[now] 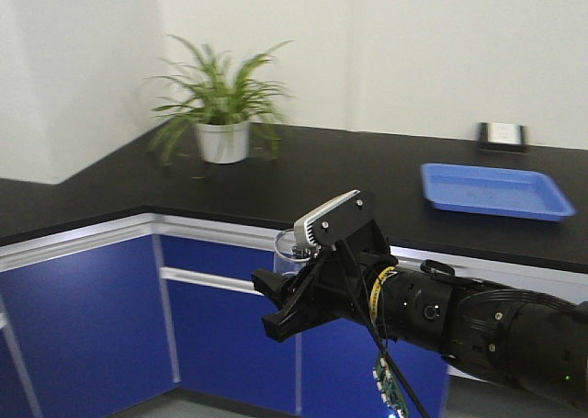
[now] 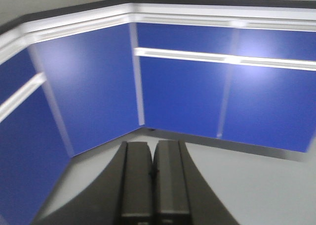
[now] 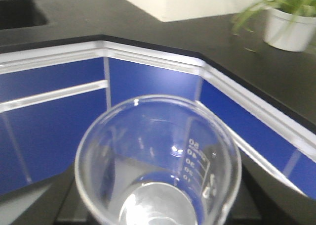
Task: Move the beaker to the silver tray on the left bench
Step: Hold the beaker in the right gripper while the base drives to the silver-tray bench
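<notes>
My right gripper point(image 1: 280, 297) is shut on the beaker point(image 1: 287, 251), a small clear glass one. It is held in the air in front of the blue cabinets, below the counter edge. In the right wrist view the beaker point(image 3: 158, 160) fills the lower middle, mouth toward the camera, with printed marks on its wall. The right gripper point(image 3: 158, 207) shows only as dark fingers point(image 3: 61, 205) on either side. My left gripper point(image 2: 153, 148) is shut with nothing in it, pointing at the floor before the cabinet corner. The black bench top point(image 1: 83, 197) wraps the corner. The silver tray is out of view.
A potted plant point(image 1: 220, 115) stands on the counter near the corner. A blue plastic tray point(image 1: 496, 190) lies on the counter at the right, with a small dark box point(image 1: 503, 135) behind it. Blue cabinet doors point(image 1: 83, 326) run beneath the counter. A sink recess point(image 3: 17, 12) shows at far left.
</notes>
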